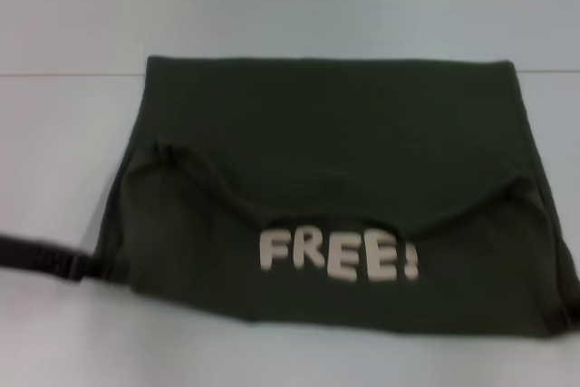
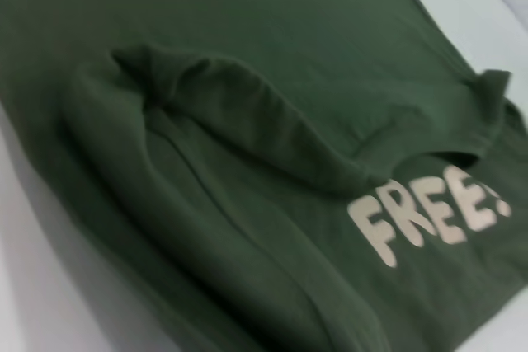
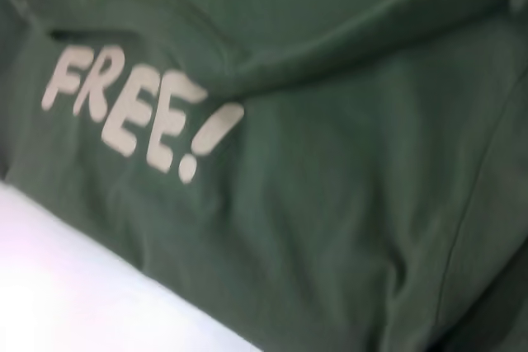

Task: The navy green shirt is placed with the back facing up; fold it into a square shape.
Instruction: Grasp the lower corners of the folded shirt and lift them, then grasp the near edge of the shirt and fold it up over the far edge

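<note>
- Because the navy green shirt (image 1: 335, 197) lies folded into a broad block at the middle of the white table (image 1: 63, 160), we read its long axis as running left to right, with the near flap turned up so the cream "FREE!" lettering (image 1: 338, 256) faces us.
- We see the left gripper (image 1: 86, 265) as a dark arm tip at the shirt's near-left corner, touching the cloth edge; its jaws are pinching fabric.
- We see only a dark sliver of the right gripper (image 1: 560, 316) at the near-right corner, against the cloth; its jaws are also pinching fabric.
- Both wrist views look down on wrinkled green cloth and the lettering, showing no fingers.
- We judge the two arms about equally near, one at each near corner, so a further fold would likely carry the near edge toward the far edge (image 1: 331, 62).
- Bare table lies on all sides of the shirt, with the far-side seam line (image 1: 68, 73) well beyond the grippers.
- We judge the block wider than deep, not yet square.
</note>
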### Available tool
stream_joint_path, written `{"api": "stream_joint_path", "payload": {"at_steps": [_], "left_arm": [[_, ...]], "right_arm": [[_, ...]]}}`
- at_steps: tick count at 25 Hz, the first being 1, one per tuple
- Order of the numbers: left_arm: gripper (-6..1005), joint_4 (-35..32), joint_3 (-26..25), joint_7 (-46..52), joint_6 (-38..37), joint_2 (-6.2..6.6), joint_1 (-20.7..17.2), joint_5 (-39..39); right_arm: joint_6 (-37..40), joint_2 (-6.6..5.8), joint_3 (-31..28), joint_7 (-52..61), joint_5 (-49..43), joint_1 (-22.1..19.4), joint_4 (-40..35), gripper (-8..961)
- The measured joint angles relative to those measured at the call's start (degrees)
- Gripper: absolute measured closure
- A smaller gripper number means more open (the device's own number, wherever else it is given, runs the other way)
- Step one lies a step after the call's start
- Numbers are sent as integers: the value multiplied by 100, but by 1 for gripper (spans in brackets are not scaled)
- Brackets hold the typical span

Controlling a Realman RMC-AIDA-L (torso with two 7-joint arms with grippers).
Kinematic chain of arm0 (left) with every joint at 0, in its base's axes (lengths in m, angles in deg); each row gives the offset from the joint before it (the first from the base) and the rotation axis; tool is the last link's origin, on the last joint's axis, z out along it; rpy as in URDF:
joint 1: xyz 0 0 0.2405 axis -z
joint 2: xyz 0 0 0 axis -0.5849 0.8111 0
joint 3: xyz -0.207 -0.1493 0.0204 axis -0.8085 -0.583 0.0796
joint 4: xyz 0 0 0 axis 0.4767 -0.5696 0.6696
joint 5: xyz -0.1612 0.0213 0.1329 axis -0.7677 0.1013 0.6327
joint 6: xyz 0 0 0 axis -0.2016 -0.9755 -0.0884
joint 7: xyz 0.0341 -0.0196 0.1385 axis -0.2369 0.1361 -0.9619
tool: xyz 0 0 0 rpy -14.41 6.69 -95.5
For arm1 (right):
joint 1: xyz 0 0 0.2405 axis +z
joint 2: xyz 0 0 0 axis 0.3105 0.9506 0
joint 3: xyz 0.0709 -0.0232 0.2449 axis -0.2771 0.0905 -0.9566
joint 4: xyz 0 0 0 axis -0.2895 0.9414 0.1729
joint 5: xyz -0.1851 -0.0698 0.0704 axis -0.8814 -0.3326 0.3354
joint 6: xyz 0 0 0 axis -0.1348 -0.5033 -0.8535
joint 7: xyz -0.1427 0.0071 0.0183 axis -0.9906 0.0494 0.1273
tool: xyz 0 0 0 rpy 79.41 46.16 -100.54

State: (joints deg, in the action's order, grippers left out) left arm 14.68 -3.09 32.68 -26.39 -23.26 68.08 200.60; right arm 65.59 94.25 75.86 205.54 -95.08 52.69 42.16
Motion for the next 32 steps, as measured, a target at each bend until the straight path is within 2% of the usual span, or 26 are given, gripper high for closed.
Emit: {"api": "stream_joint_path", "payload": {"at_steps": [5,12,16,20,27,28,29,32], "left_arm": [[966,-12,-354,-136,-1017,-7,-198,472],[966,-25,-438,-447,-1970,-12,-365,976],[966,-10,-468,-459,-2104,-12,-378,1291],[966,-14,-643,-523,-2135,2,-363,1355],[966,192,-1204,-862,-2014,-3,-134,1260],[966,253,-1346,-886,-1957,-10,-75,1240],[966,392,-1762,-864,-1823,-5,70,1186],[966,437,-2075,-779,-1712,5,139,1089]], "right_arm": [[658,67,45,-215,-186,-209,-14,917],[1003,142,75,-423,-234,-425,-39,916],[1066,147,77,-493,-247,-558,-20,916],[1061,90,-18,-537,-253,-645,-25,916],[1201,36,-709,-708,-185,-610,89,916],[1261,35,-860,-767,-144,-600,116,916],[1331,28,-1021,-827,-71,-598,140,916],[1468,-27,-1391,-911,279,-617,230,916]]}}
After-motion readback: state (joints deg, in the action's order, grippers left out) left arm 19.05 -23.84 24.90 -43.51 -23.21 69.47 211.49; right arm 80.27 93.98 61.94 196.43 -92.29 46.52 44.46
